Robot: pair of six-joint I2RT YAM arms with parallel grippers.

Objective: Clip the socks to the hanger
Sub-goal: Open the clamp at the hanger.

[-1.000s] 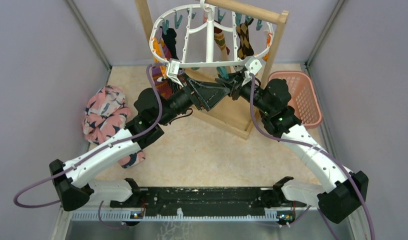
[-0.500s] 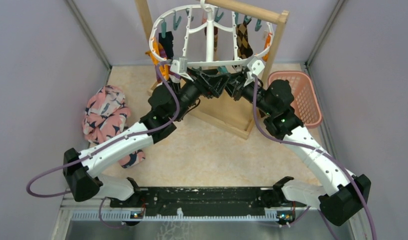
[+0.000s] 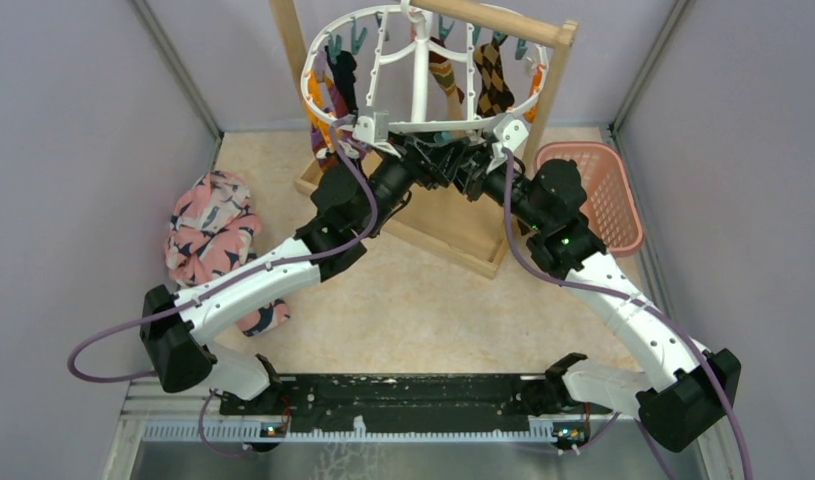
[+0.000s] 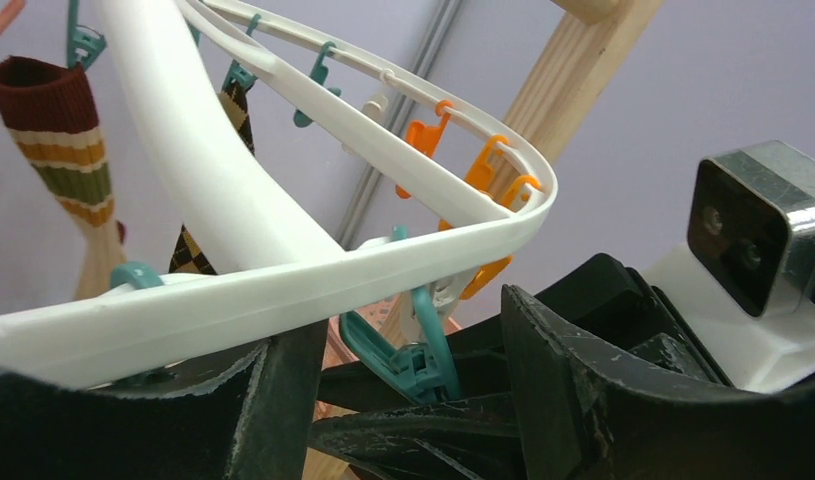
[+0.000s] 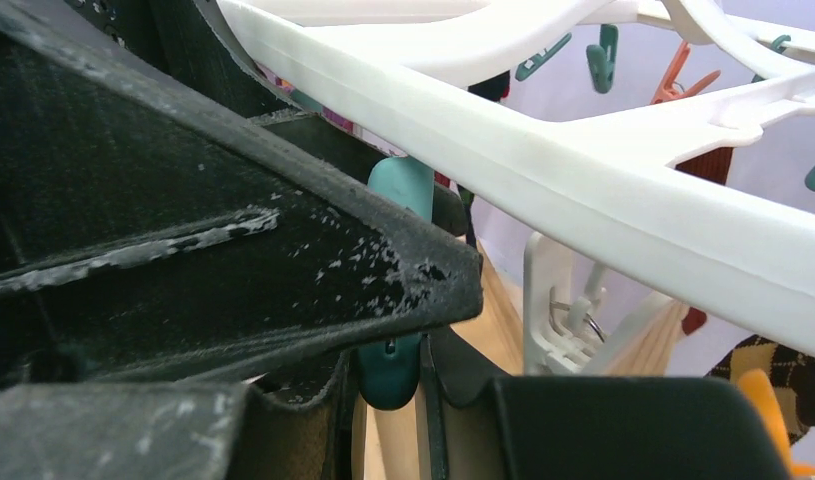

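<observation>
Left gripper [image 4: 408,340] half-open, empty, astride teal clip [image 4: 423,365] (right gripper [image 3: 453,163] tight on it) below hanger [image 4: 283,285].

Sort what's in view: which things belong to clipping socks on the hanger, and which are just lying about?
Job in hand: hanger, socks hung on it, teal clip.
Lying about: pink cloth, pink basket, wooden rack.
</observation>
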